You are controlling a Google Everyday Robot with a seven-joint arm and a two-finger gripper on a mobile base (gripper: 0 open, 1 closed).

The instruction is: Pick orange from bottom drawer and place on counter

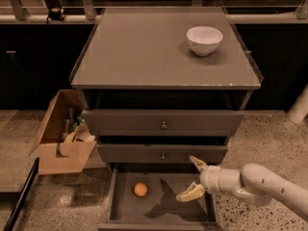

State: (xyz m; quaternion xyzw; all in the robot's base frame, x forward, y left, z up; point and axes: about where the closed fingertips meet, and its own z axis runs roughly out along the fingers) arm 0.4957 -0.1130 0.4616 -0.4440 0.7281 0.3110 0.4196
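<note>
The two fingers (190, 195) are spread wide apart and hold nothing, and the gripper (191, 179) hangs over the right side of the open bottom drawer (126, 210), with the orange (140, 189) lying on the drawer floor to its left, apart from it. So the grasp, the lift and the placing on the counter (139, 52), where a white bowl (204, 40) sits far right, are all left to do. The arm is cut off at the right edge and the drawer's near wall at the bottom.
</note>
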